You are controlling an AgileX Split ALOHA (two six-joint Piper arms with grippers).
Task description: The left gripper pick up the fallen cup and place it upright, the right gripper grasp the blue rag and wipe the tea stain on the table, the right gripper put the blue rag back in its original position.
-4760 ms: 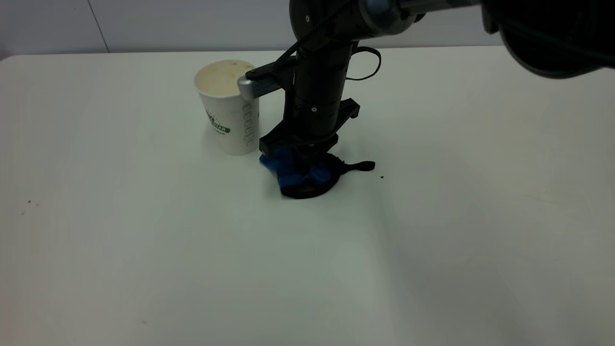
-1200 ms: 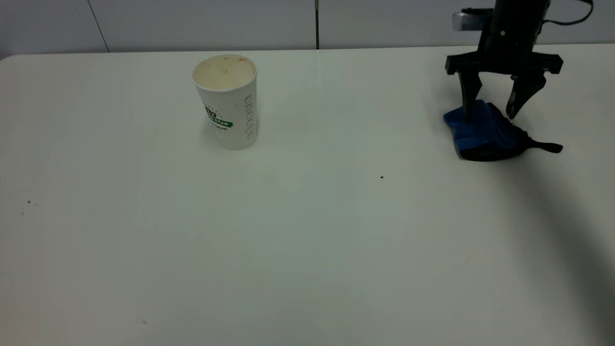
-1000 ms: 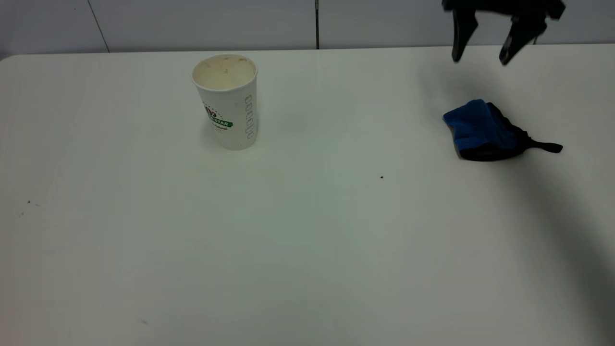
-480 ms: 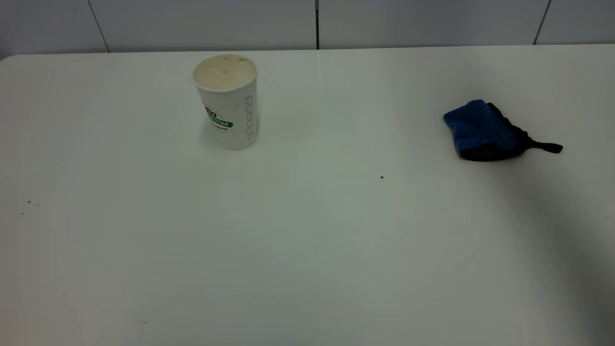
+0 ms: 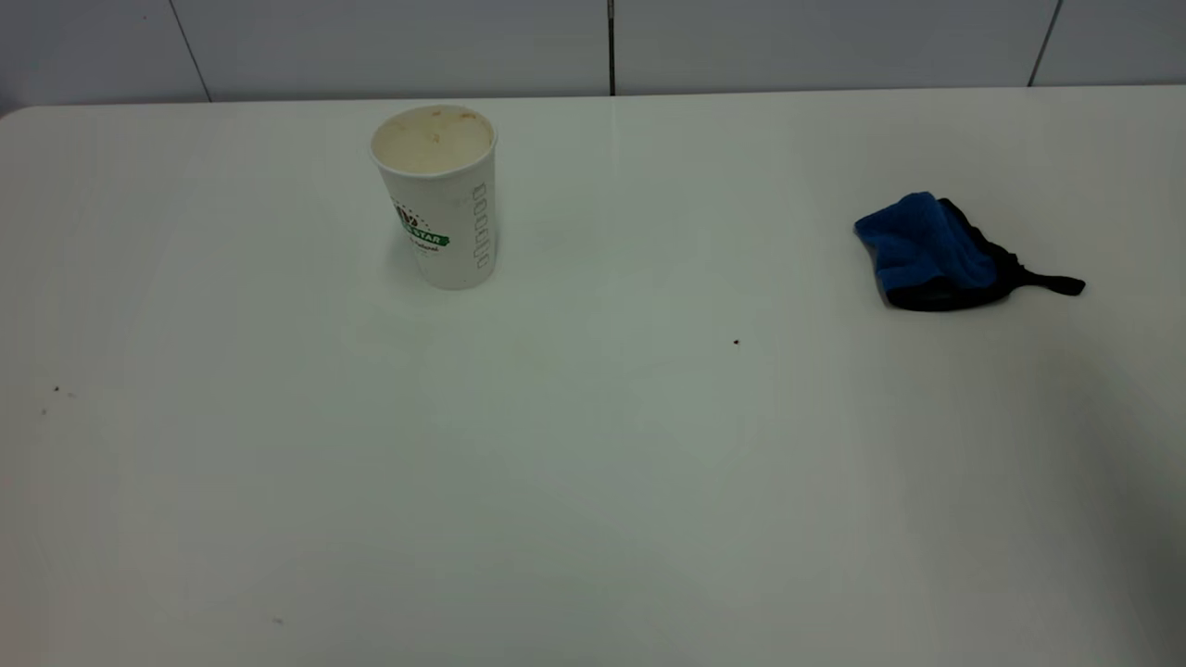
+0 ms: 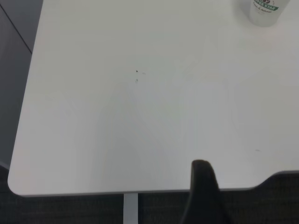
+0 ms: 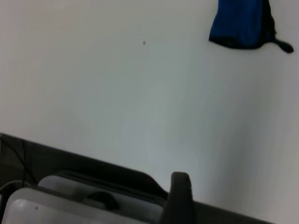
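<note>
The white paper cup (image 5: 435, 195) with a green logo stands upright at the table's back left; its base (image 6: 264, 11) also shows in the left wrist view. The blue rag (image 5: 931, 250), crumpled with a black edge and strap, lies alone at the back right and appears as the rag (image 7: 243, 23) in the right wrist view. No clear tea stain shows on the table in front of the cup. Neither arm is in the exterior view. Only a dark part of my left gripper (image 6: 202, 191) and of my right gripper (image 7: 180, 196) shows, each pulled back over a table edge, far from cup and rag.
The white table (image 5: 593, 463) runs to a grey wall at the back. A tiny dark speck (image 5: 737, 342) lies mid-table and a few specks (image 5: 56, 390) lie at the far left. A grey device (image 7: 70, 200) sits beyond the table edge by the right arm.
The right gripper, open over the rag 1.2 s ago, rose and left the exterior view. The rag stays where it was set down. The cup has not moved.
</note>
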